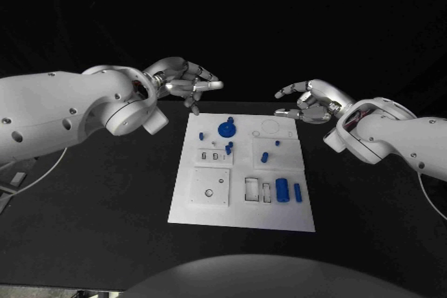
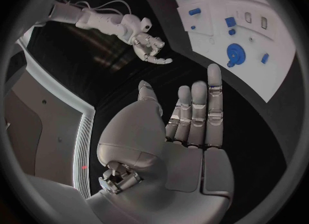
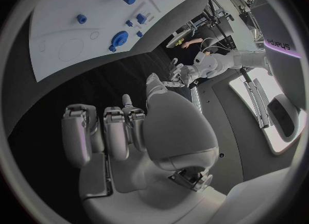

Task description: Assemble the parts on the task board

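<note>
Blue round part (image 1: 227, 128) sits at the far end of the white board (image 1: 210, 214), just near of the left hand (image 1: 187, 81), which is nearer than the right hand (image 1: 312, 99); both empty, fingers loosely apart.

Left hand (image 2: 183, 131) open, fingers apart, near the task board (image 2: 257, 64).

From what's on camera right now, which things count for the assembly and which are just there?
For the job:
- task board
- round blue gear part
- blue cylinder part
- small blue pin part
- left hand, holding nothing
- right hand, holding nothing

Just there:
- black table
</note>
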You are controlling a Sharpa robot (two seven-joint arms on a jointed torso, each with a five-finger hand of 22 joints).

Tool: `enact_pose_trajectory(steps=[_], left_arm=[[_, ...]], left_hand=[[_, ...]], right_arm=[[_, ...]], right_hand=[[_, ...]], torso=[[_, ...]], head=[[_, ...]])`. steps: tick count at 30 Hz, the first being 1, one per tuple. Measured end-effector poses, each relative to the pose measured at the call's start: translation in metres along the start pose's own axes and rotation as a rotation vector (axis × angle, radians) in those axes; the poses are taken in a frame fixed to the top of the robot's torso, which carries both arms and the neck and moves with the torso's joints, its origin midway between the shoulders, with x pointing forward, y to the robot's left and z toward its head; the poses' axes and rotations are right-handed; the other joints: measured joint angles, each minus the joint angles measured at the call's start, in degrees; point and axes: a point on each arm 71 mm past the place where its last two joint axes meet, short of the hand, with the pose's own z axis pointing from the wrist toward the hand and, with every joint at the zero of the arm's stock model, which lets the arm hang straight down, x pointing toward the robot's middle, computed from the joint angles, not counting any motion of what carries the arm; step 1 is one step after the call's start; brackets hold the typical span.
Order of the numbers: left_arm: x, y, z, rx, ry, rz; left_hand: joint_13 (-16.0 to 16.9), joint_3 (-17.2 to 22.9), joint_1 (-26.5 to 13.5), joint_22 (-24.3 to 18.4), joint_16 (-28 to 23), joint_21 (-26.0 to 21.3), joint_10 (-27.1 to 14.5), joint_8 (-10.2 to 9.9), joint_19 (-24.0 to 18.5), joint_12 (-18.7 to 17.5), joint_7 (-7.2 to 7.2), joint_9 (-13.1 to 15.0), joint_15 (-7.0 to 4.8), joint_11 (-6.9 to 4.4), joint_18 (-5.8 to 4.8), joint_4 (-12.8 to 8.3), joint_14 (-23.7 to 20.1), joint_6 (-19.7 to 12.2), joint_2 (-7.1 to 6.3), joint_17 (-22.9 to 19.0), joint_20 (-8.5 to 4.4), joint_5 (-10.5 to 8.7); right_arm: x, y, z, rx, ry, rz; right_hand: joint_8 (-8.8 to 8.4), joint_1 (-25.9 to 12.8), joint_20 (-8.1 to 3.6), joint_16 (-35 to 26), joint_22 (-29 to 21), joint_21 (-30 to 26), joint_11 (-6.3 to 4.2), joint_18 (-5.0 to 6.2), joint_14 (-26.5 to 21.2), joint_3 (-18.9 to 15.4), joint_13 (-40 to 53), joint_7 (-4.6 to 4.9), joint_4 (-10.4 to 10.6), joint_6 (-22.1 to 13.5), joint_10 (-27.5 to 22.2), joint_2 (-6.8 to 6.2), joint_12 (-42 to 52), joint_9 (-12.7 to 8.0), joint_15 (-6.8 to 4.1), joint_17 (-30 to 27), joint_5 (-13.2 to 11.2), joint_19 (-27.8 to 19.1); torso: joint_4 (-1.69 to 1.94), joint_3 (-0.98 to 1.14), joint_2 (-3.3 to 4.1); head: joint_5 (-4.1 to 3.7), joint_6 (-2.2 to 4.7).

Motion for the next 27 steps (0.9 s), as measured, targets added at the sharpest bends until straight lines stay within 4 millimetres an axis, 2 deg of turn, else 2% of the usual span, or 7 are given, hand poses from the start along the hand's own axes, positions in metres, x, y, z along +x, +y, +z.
enact_pose_trajectory(steps=[1, 2, 6, 11, 18, 24, 27], left_arm=[[0.001, -0.003, 0.003, -0.021, 0.027, 0.05], [0.003, -0.007, 0.006, -0.05, 0.062, 0.112], [0.009, -0.01, 0.014, -0.155, 0.148, 0.278], [0.014, -0.011, 0.024, -0.261, 0.215, 0.403], [0.02, -0.013, 0.038, -0.393, 0.295, 0.505], [0.026, -0.019, 0.053, -0.449, 0.332, 0.542], [0.03, -0.021, 0.06, -0.467, 0.349, 0.544]], left_hand=[[9.5, -0.3, -1.2, 12.5, 4.1, 9.4, 10.6, 1.5, 4.9, 4.7, -0.04, 0.6, -0.64, -0.23, -1.84, -0.3, 7.1, 2.0, 0.02, 8.8, -0.7, 0.0], [13.0, -0.8, -2.1, 22.5, 6.2, 17.2, 15.5, 2.7, 7.7, 7.4, -0.29, 1.0, -0.57, -0.17, -3.24, 0.1, 9.8, 3.3, -0.31, 12.1, -1.56, -0.25], [15.7, -1.0, -5.5, 43.1, 7.6, 32.5, 18.6, 5.7, 16.8, 9.2, 0.03, 2.4, -0.91, -0.86, -7.18, 0.2, 11.6, 6.9, 0.16, 14.6, -2.0, -0.66], [15.8, -0.5, -8.2, 44.6, 7.6, 38.0, 18.7, 7.4, 19.4, 9.2, -0.78, 3.8, -1.42, -1.38, -8.56, 0.6, 11.7, 8.9, -0.39, 14.7, -2.12, -0.66], [15.8, 0.7, -10.6, 44.6, 7.6, 38.5, 18.8, 8.9, 19.5, 9.2, -0.08, 5.7, -1.47, -1.27, -8.56, 0.6, 11.7, 11.4, 2.1, 14.7, -1.49, -0.28], [15.8, 1.7, -10.4, 44.6, 7.6, 38.5, 18.8, 11.2, 19.7, 9.2, -1.26, 8.8, -1.46, -1.09, -8.57, 0.5, 11.6, 16.2, 4.08, 14.6, -1.19, 11.01], [15.8, 2.8, -8.2, 44.6, 7.6, 38.5, 18.8, 12.3, 19.6, 9.2, -2.34, 10.6, -2.07, -2.3, -8.57, -0.1, 11.7, 18.6, 4.46, 14.6, -1.23, 16.1]], right_arm=[[0.0, 0.0, 0.0, 0.004, 0.002, 0.001], [0.001, 0.0, 0.0, 0.008, 0.005, 0.001], [0.002, -0.001, 0.0, 0.019, 0.018, 0.004], [0.003, -0.002, -0.001, 0.031, 0.032, 0.007], [0.003, -0.004, -0.003, 0.049, 0.051, 0.009], [0.004, -0.005, -0.004, 0.059, 0.068, 0.012], [0.004, -0.006, -0.004, 0.062, 0.076, 0.013]], right_hand=[[0.23, -0.2, 0.0, 0.0, 0.0, 0.1, 0.0, 0.0, 0.0, 0.0, 0.0, 0.04, 0.0, 0.2, 0.0, 0.36, 0.0, -0.1, 0.0, 0.0, 0.0, 0.0], [0.33, -0.2, 0.0, 0.0, 0.0, 0.2, 0.0, 0.01, 0.0, 0.0, 0.0, 0.14, 0.0, 0.3, 0.0, 0.36, 0.0, -0.1, 0.0, 0.0, 0.0, 0.0], [0.44, -0.2, 0.0, 0.0, 0.0, 0.2, 0.0, 0.0, 0.0, -0.2, 0.0, 0.17, -0.2, 0.9, 0.0, 0.36, 0.0, -0.2, 0.0, 0.0, 0.0, 0.0], [0.44, -0.4, -0.01, 0.0, 0.0, 0.2, 0.0, 0.0, 0.0, -0.2, 0.0, 0.0, -0.1, 1.1, 0.0, 0.59, 0.0, -0.2, 0.0, 0.0, 0.2, 0.0], [0.44, -0.8, -0.01, 0.0, 0.0, 0.4, -0.01, 0.0, 0.0, -0.5, 0.0, 0.2, 0.2, 1.6, 0.0, 1.45, 0.0, -0.6, 0.0, 0.0, 1.2, 0.0], [0.44, -1.1, -0.01, 0.0, 0.0, 0.4, -0.01, 0.01, 0.2, -0.7, 0.0, 0.2, 0.3, 1.6, 0.0, 2.11, 0.0, -0.9, 0.2, 0.0, 2.1, 0.0], [0.44, -0.8, -0.01, 0.0, 0.0, 0.4, -0.01, 0.0, 0.2, -0.7, 0.0, 0.31, 0.3, 1.8, 0.0, 2.33, 0.0, -1.0, 0.2, 0.0, 2.6, 0.0]], torso=[[-0.13, 0.1, -0.08], [-0.27, 0.24, -0.18], [-0.75, 0.63, -0.42], [-1.26, 0.98, -0.54], [-1.57, 1.19, -0.61], [-1.59, 1.18, -0.66], [-1.57, 1.18, -0.7]], head=[[0.07, 0.0], [0.16, 0.0], [0.28, 0.0], [0.36, 0.0], [0.62, 0.0], [0.81, 0.0], [0.98, 0.0]])
